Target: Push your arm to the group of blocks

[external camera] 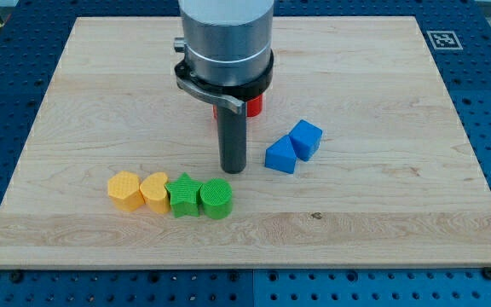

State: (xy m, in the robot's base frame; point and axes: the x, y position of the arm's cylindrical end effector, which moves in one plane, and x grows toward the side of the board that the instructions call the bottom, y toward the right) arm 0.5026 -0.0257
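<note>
My tip (233, 169) rests on the wooden board near its middle. A row of blocks lies below and left of it: a yellow hexagon-like block (124, 190), a yellow heart (154, 191), a green star (183, 195) and a green cylinder (216, 199). The green cylinder is closest, just below my tip with a small gap. A blue triangular block (280, 156) and a blue cube (306, 138) touch each other to the right of my tip. A red block (252, 105) is mostly hidden behind the arm.
The wooden board (382, 205) lies on a blue perforated table. The arm's grey body (226, 38) fills the view's top centre. A marker tag (444, 39) sits at the board's top right corner.
</note>
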